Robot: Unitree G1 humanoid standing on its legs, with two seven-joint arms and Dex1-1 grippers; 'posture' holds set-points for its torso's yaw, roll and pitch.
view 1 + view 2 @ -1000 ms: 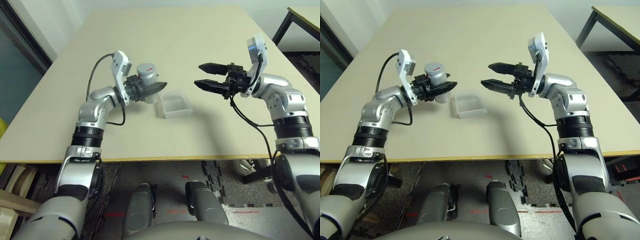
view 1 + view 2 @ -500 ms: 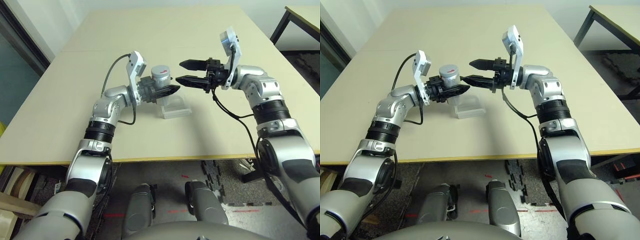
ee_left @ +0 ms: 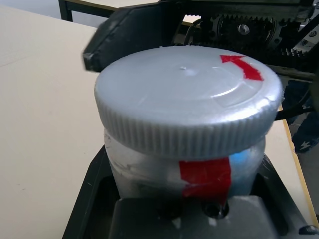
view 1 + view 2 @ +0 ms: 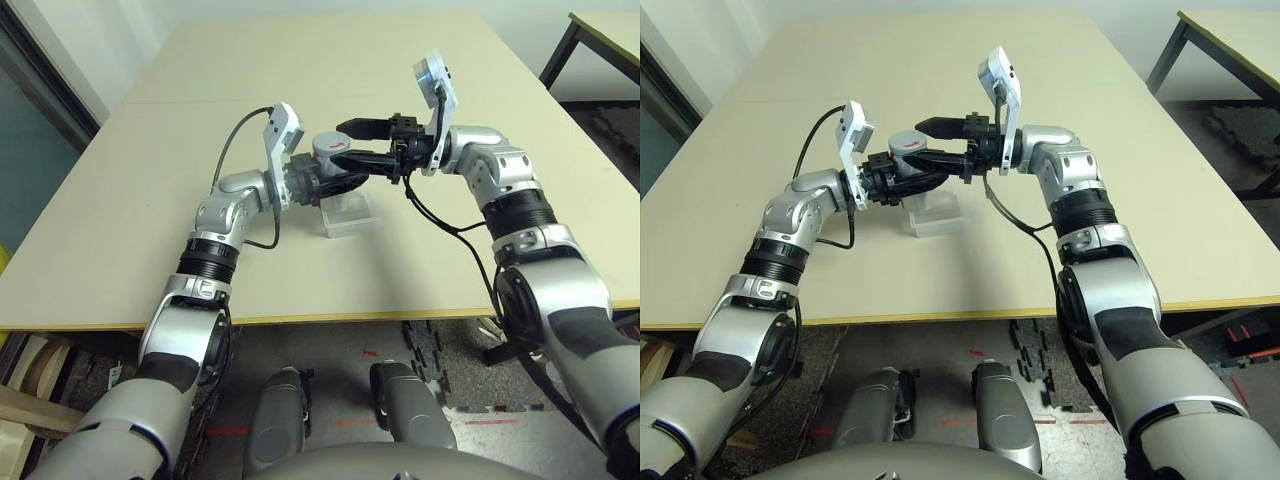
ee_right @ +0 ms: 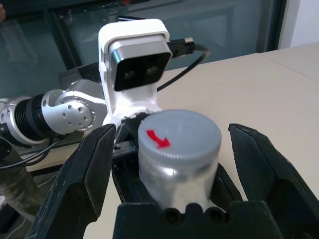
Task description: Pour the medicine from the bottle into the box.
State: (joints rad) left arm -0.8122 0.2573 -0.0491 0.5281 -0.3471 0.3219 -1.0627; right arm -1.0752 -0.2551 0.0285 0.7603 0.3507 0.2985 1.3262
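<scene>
From my station, the box (image 4: 346,213) is partly covered by the 2 grippers and the bottle (image 4: 330,152). In the left wrist view the bottle's (image 3: 189,174) lower body is hidden, its label unreadable.

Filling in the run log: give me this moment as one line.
left hand: shut on bottle, upright above box | cap: on | right hand: open, fingers either side of cap

Above the box (image 4: 345,213), the left gripper (image 4: 340,182) clamps the bottle (image 4: 330,152); the right gripper's (image 4: 352,143) spread fingers flank its cap.
</scene>
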